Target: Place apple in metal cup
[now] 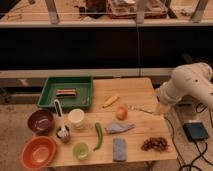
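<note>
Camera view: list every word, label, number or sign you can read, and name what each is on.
None: no readable text stands on anything.
The apple, metal cup and green tray bear no lettering.
The gripper, at the table's right edge, shows no legible marking.

On the wooden table (140, 92): green tray (65, 80) at back left, yellow fruit (111, 100) and apple (121, 113) mid-table. Nearer the front: cream cup (76, 118), metal cup (63, 134), green pepper (98, 136), light green cup (80, 150), blue sponge (119, 149), grapes (155, 144). By the right edge, the gripper (160, 106).
</note>
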Controlling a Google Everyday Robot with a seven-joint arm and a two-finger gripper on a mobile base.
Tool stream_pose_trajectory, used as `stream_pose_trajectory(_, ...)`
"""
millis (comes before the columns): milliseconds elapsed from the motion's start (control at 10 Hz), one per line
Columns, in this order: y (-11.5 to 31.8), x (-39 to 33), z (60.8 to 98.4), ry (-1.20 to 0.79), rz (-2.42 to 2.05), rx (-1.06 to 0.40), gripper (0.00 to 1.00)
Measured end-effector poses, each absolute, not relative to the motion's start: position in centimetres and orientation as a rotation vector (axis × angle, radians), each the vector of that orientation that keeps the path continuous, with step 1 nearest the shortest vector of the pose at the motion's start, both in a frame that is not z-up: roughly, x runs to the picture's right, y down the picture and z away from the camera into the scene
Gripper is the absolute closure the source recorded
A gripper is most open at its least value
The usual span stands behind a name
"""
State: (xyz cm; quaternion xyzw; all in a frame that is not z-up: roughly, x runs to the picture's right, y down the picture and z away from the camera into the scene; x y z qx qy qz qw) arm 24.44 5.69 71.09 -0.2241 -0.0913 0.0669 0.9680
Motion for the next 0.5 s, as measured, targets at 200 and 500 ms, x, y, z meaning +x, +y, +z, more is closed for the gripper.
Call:
stream_pose_trajectory(200, 5.13, 23.90, 71.44, -0.208, 0.141, -0.447, 0.35)
stream_pose_trajectory(500, 5.06, 23.84, 71.52, -0.212, 0.142, -0.449, 0.35)
